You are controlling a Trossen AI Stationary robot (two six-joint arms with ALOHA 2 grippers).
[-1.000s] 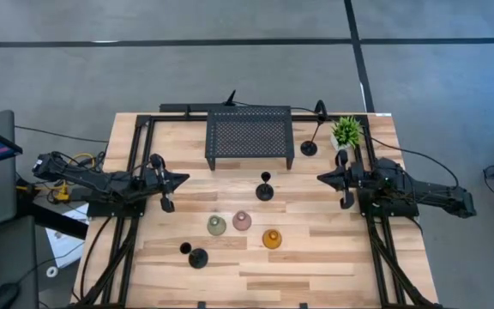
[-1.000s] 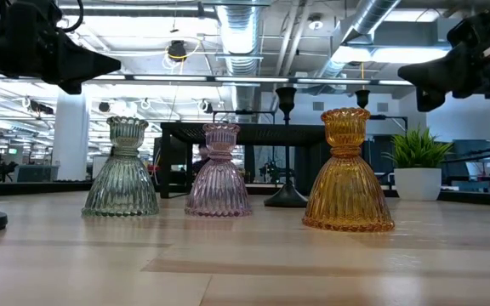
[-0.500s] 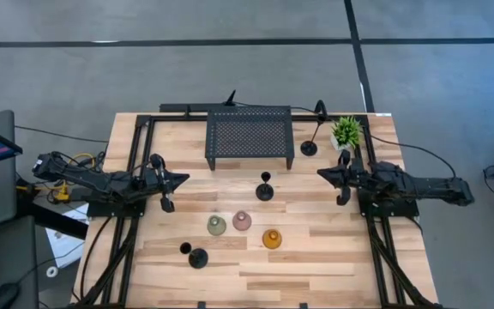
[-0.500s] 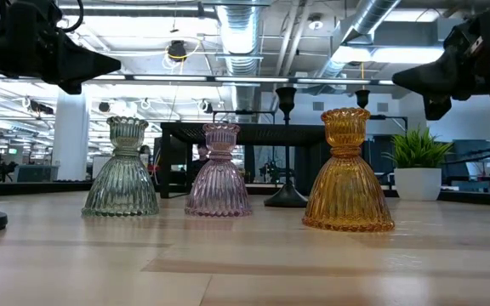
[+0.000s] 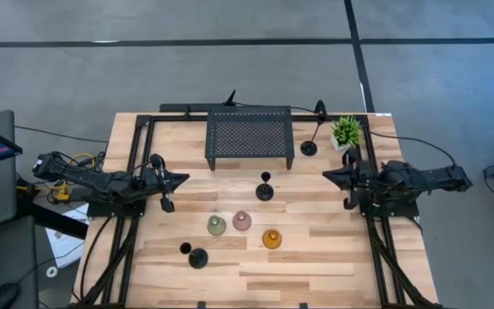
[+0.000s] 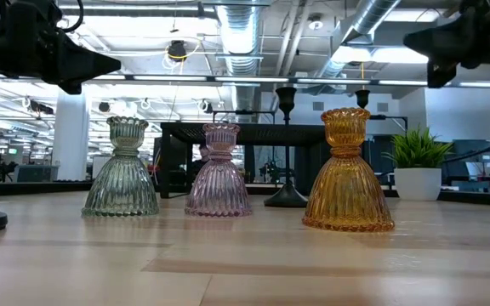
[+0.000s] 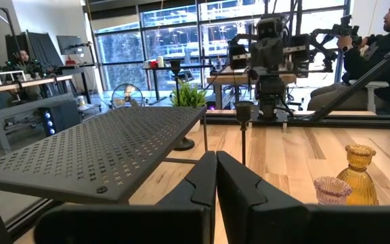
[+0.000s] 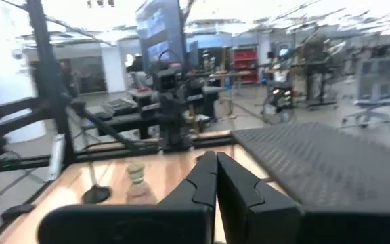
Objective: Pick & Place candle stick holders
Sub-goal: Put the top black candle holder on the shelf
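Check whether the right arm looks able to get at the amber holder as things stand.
Probably yes. The right gripper hovers shut at the table's right side, and bare wood lies between it and the amber holder. The pink holder stands apart on the far side, so nothing blocks it.

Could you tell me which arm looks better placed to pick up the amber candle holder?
Probably the right. In the high view the amber holder stands right of the table's middle, nearer the right gripper than the left gripper. Both grippers are shut and hold nothing.
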